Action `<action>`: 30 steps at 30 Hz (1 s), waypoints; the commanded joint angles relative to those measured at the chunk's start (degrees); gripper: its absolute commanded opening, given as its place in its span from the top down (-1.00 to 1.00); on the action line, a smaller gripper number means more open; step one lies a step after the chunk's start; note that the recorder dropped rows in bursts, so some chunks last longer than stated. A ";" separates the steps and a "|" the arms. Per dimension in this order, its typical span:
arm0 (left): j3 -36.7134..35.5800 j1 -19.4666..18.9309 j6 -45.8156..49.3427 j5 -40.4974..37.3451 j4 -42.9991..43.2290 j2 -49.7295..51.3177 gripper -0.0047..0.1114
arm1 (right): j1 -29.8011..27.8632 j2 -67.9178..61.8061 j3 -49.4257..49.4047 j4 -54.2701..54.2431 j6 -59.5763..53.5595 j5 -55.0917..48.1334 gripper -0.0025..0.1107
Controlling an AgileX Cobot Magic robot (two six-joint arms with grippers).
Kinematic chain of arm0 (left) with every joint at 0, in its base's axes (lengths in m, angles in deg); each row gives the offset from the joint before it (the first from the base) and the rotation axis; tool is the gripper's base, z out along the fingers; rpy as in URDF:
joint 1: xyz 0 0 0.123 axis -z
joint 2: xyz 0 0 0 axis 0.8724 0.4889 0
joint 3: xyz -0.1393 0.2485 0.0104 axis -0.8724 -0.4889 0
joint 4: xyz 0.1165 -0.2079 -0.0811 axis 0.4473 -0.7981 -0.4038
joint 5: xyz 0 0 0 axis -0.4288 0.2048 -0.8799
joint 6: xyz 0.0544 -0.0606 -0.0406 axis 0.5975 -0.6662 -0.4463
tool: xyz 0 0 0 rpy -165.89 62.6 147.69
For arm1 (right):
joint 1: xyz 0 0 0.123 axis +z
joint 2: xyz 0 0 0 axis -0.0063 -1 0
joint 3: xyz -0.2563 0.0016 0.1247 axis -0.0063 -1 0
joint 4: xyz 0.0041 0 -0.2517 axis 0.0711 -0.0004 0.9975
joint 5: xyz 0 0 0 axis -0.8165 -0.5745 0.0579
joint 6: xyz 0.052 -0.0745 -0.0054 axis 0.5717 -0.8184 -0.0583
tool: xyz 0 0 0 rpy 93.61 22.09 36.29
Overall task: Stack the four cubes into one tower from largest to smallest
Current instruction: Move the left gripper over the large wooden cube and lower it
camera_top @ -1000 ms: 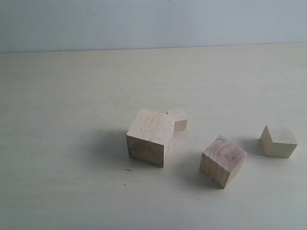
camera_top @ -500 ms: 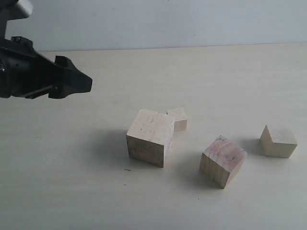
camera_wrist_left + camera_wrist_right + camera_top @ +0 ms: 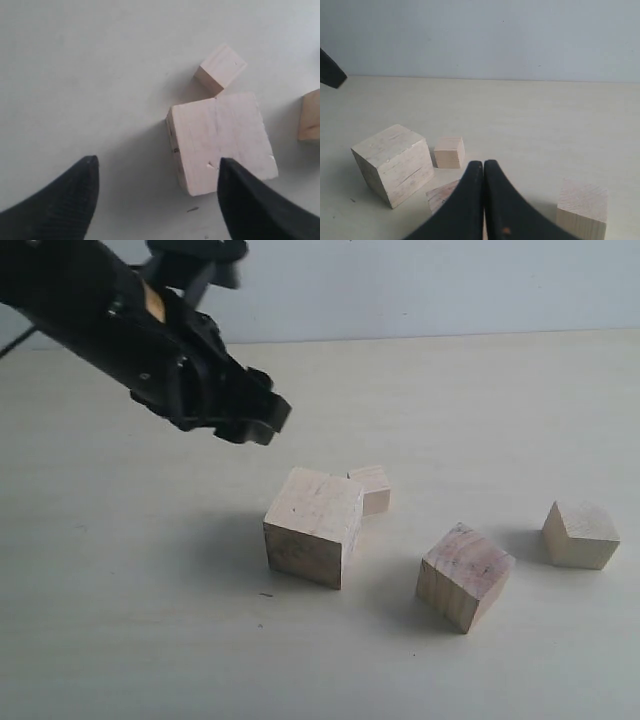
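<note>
Hovering over the table, the left gripper has its fingers spread wide with nothing between them. Its wrist view shows the largest cube below and a little to one side of the gap. The right gripper has its fingers pressed together and holds nothing; it does not show in the exterior view.

All four cubes sit apart on the table, none stacked. The largest cube is nearest the left gripper. The smallest cube sits at its far corner, touching or very nearly. The second cube lies well to the right, turned at an angle, and the third cube is beyond it, farther right.

These look like solid wood: stiff, fairly light, dry and not fragile, so a firm squeeze should do no harm. Smooth flat faces could slip or twist if pinched across corners. The best hold is likely two opposite side faces, fingers square to them, at mid-height or higher. The wrist should be turned to match each cube's angle. The smallest needs a careful, centred pinch.
</note>
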 commanded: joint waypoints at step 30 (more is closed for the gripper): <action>9.40 7.81 -18.33 -0.89 1.67 19.17 -0.85 | -0.29 0.34 -0.27 0.49 0.04 0.82 0.96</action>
